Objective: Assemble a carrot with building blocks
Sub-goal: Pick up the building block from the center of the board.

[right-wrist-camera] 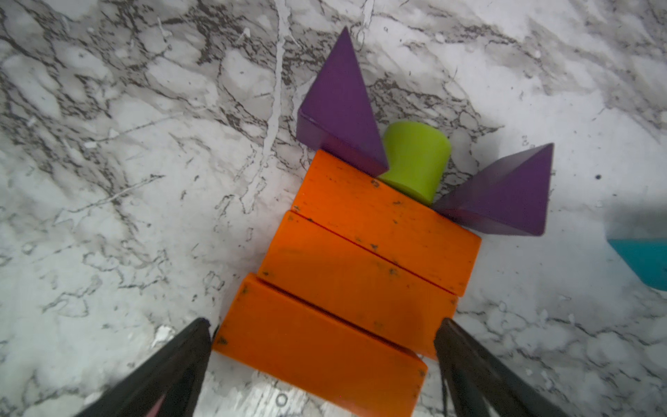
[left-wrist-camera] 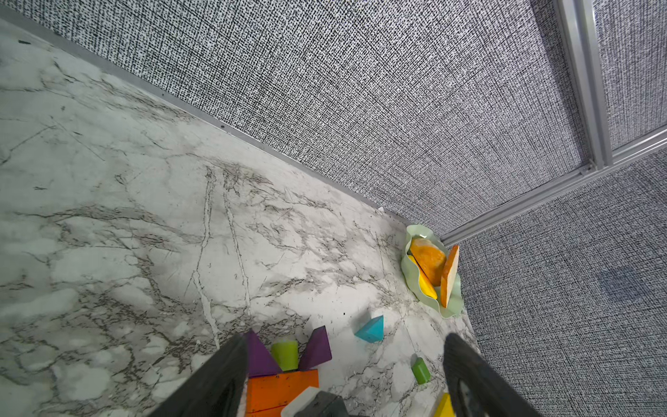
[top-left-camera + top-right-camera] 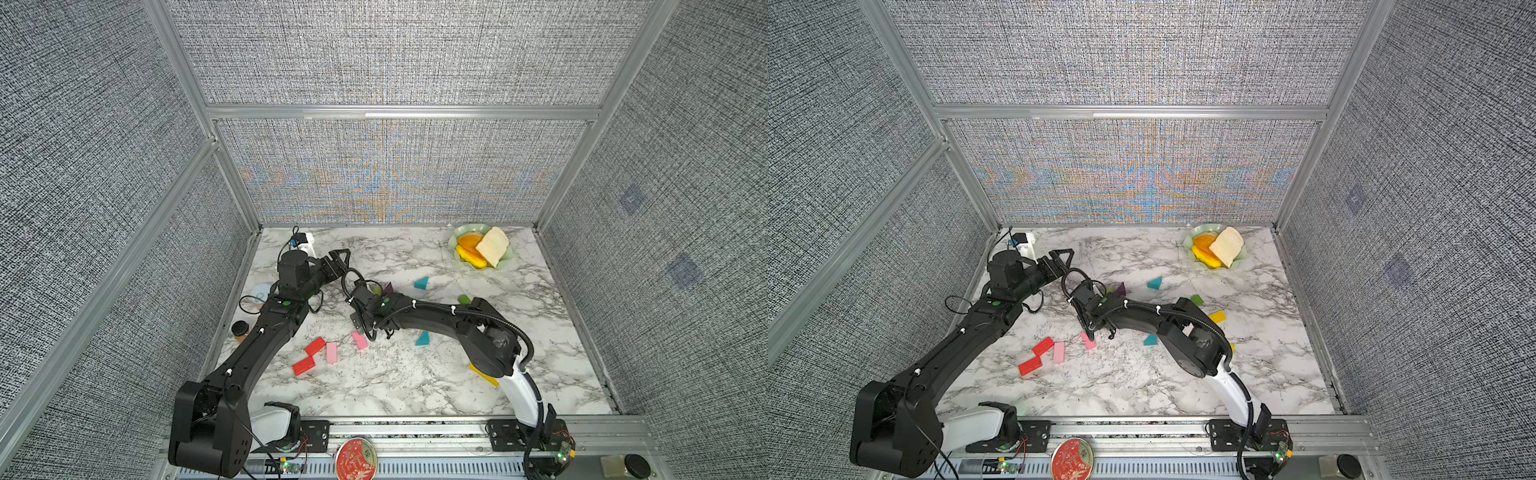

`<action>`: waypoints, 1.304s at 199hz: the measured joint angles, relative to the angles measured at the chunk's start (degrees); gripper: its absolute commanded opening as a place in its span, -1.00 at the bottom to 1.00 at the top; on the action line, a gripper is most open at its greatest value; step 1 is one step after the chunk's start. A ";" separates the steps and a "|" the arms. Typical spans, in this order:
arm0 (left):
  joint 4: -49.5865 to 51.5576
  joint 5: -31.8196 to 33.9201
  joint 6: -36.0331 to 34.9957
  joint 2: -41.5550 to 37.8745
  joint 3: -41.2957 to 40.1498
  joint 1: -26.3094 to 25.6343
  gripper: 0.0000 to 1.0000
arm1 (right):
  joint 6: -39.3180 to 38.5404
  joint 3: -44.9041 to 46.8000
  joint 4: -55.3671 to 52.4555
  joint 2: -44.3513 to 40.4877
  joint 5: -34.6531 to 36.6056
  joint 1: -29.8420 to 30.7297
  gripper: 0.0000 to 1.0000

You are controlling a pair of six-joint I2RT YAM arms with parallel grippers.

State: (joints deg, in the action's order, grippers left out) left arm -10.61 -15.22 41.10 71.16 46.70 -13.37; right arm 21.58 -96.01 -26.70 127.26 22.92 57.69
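In the right wrist view three orange bars (image 1: pixel 361 267) lie side by side. A lime-green stub (image 1: pixel 415 159) and two purple triangles (image 1: pixel 339 104) sit at their far end. My right gripper (image 1: pixel 323 325) is open, one finger at each end of the nearest bar. In both top views that arm covers the orange bars, and only a purple triangle (image 3: pixel 388 288) and the lime-green stub peek out. My left gripper (image 3: pixel 338 255) hangs open and empty behind the assembly. Loose on the table are red bars (image 3: pixel 315 345), pink bars (image 3: pixel 331 352), teal triangles (image 3: pixel 421 283), a green stub (image 3: pixel 464 298) and a yellow bar (image 3: pixel 484 376).
A pale green bowl (image 3: pixel 457 237) with orange-yellow fruit slices and a bread slice stands in the back right corner. A dark-lidded cup (image 3: pixel 240 329) sits just inside the table's left edge, and a white box (image 3: pixel 308 243) at the back left. Fabric walls enclose three sides.
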 measured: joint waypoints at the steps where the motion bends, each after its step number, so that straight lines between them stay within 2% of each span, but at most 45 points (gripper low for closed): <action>1: 0.00 -0.02 0.00 0.00 0.00 0.00 0.72 | -0.02 0.00 -0.02 0.00 0.02 0.00 0.98; 74: 0.00 -0.33 0.04 0.09 0.00 -0.04 0.71 | -0.85 0.00 -0.31 -0.04 0.68 0.04 0.98; 117: -0.50 -0.24 0.52 -0.15 0.00 0.00 0.72 | -1.31 0.15 -0.94 -3.13 -1.86 0.74 0.96; 131: -0.96 0.15 0.61 -0.46 0.02 0.02 0.72 | -1.64 0.74 -1.36 -5.09 -3.06 1.64 0.83; 154: -1.18 1.05 0.68 -1.01 0.09 0.09 0.72 | -2.47 2.67 -1.55 -7.76 -5.97 3.34 0.42; 165: -0.33 1.36 0.35 -1.29 0.09 0.13 0.72 | -2.95 3.43 -1.42 -8.24 -7.39 4.04 0.29; 184: 1.53 2.36 -0.20 -1.66 0.24 0.46 0.73 | -2.91 4.33 -1.33 -8.22 -10.12 5.03 0.23; 223: 4.96 9.42 -0.22 -3.74 0.81 2.32 0.77 | -1.57 5.46 -0.81 -6.21 -14.97 5.46 0.22; 239: 5.57 13.03 0.11 -4.74 0.26 2.64 0.78 | -1.01 5.33 -0.31 -5.05 -15.87 5.55 0.06; 252: 6.01 16.00 1.01 -5.44 -0.20 2.82 0.78 | -0.61 5.20 0.04 -3.98 -16.06 5.55 -0.20; 260: 6.16 17.59 1.03 -5.75 -0.39 2.91 0.78 | -0.48 5.03 0.04 -3.37 -16.39 5.55 -0.26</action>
State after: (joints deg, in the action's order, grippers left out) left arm -4.45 2.37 42.13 65.41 46.30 -10.46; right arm 21.10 -90.98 -26.65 123.90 6.52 63.24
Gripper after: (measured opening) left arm 0.891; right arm 0.427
